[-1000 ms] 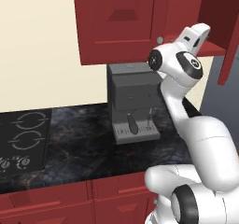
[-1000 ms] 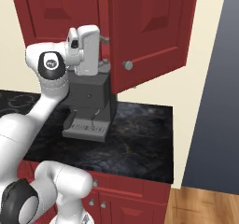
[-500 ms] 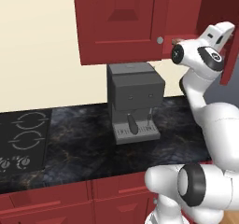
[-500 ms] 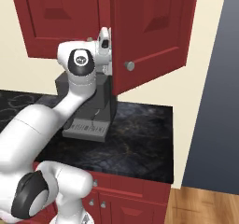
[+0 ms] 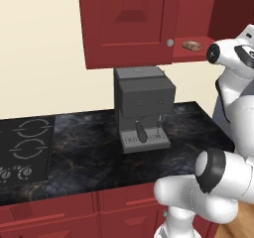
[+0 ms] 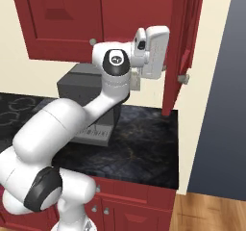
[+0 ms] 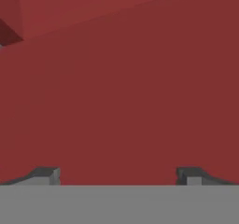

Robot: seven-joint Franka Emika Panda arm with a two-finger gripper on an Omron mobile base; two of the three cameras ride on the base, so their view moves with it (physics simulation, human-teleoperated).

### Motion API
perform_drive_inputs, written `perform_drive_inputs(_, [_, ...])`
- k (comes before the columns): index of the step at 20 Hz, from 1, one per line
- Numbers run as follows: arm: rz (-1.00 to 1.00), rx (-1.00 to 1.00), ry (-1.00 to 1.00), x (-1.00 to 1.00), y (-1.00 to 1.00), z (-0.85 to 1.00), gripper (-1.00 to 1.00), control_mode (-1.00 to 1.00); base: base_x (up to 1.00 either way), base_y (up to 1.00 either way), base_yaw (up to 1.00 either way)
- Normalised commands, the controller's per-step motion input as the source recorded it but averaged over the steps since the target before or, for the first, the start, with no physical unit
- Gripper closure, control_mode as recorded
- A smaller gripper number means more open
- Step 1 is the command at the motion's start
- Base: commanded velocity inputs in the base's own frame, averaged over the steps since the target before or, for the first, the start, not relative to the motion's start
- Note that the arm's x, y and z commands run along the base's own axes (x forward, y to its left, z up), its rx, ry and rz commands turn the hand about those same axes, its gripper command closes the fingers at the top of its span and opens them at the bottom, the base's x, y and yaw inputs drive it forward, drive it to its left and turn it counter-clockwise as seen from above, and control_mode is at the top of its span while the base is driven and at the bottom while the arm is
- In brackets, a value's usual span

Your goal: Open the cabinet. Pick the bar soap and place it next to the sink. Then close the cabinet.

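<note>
Jaws spread wide with nothing between them, gripper point(image 7: 119, 174) facing red cabinet point(image 7: 130, 87) surface close up, bar soap point(image 5: 192, 45) lying on the shelf

Wide-spread tool point(image 7: 119, 175) tips close before a plain red cabinet point(image 7: 126, 87) surface

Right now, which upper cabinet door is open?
The right one, swung out edge-on; the bar soap shows on its shelf. The left door is flat shut.
</note>
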Motion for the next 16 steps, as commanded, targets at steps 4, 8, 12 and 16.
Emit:
perform_drive_inputs(4, [-0.04, 0.01, 0.00, -0.06, -0.58, -0.04, -1.00, -1.00, 0.00, 0.00, 0.00])
perform_drive_inputs(8, [0.14, 0.17, -0.04, -0.06, 0.18, 0.00, -1.00, -1.00, 0.00, 0.00, 0.00])
perform_drive_inputs(12, [0.22, 0.22, -0.16, -0.05, 0.50, 0.00, -1.00, -1.00, 0.00, 0.00, 0.00])
perform_drive_inputs(16, [0.28, 0.23, -0.15, 0.00, 0.52, 0.00, -1.00, -1.00, 0.00, 0.00, 0.00])
